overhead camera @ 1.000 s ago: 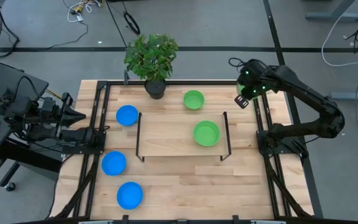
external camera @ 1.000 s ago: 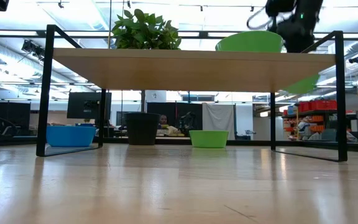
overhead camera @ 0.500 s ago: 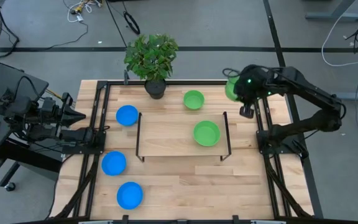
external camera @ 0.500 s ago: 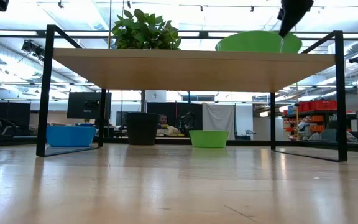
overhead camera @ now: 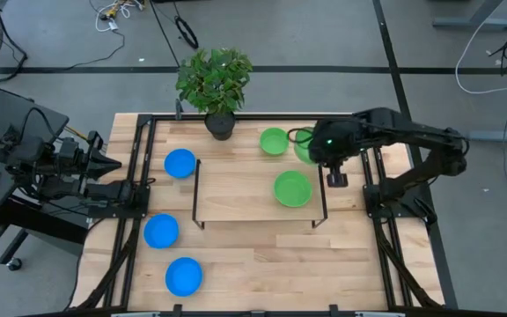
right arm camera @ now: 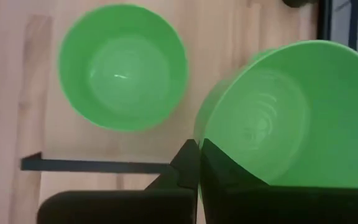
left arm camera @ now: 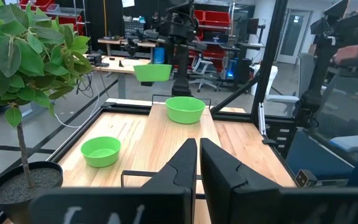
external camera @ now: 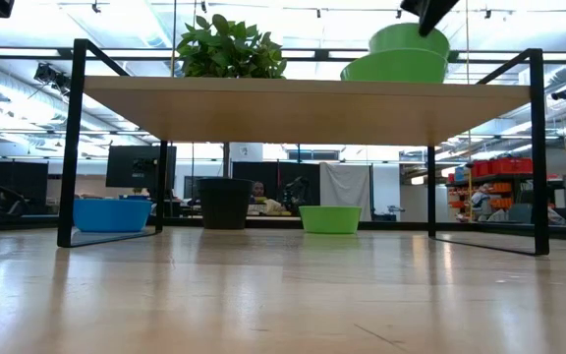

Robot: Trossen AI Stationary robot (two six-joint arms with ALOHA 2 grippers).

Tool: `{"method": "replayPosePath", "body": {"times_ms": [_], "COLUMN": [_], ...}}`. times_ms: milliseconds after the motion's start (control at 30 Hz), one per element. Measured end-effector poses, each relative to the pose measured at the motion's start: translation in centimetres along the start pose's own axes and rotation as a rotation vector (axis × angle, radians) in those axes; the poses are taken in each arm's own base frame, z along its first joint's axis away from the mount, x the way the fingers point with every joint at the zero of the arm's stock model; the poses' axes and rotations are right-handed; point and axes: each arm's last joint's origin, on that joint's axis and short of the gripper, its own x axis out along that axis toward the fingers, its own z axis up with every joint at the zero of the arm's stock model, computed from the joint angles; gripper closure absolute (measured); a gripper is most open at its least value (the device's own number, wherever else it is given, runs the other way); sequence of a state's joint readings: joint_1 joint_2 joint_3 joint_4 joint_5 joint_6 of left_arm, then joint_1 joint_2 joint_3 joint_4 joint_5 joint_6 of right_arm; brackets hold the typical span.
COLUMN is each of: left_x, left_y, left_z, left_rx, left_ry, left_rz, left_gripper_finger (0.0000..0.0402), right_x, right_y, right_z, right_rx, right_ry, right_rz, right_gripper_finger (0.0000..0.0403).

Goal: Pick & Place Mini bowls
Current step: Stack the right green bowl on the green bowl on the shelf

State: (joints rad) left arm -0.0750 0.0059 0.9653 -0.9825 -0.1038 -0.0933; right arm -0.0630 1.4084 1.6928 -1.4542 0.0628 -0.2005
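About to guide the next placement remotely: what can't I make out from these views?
- High view: the carried green bowl is partly covered by the right gripper; only its left side shows.
- Low view: the right gripper is cut off by the top edge; the shelf hides the base of the bowl resting on it.
- High view: the left gripper waits at the table's left edge.

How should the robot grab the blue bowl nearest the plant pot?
Probably by its rim, from straight above: one finger inside the wall, one outside. The blue bowl sits upright, open side up, with bare wood around it. The right gripper holds a green bowl that way.
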Motion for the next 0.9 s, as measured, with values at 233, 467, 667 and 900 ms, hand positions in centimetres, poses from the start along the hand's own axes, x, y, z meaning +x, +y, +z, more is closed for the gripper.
{"method": "replayPosePath", "body": {"times_ms": [233, 467, 667, 900], "left_x": [0.0, 0.0, 0.0, 0.0], "left_y": [0.0, 0.0, 0.0, 0.0], "left_z": [0.0, 0.0, 0.0, 0.0], "left_rx": [0.0, 0.0, 0.0, 0.0], "left_ry": [0.0, 0.0, 0.0, 0.0], "left_rz": [-0.001, 0.0, 0.0, 0.0], "left_gripper_finger": [0.0378, 0.0378, 0.0378, 0.0378], "right_x": [0.6, 1.4, 1.9, 3.1], "right_y": [1.8, 4.2, 6.8, 8.8], "right_z": [3.6, 5.3, 5.2, 5.0], "right_rx": [-0.073, -0.144, -0.203, -0.246], "right_ry": [0.019, 0.052, 0.068, 0.093], "right_rz": [0.029, 0.04, 0.054, 0.064], "right_gripper_finger": [0.0403, 0.0403, 0.0403, 0.0403]}}
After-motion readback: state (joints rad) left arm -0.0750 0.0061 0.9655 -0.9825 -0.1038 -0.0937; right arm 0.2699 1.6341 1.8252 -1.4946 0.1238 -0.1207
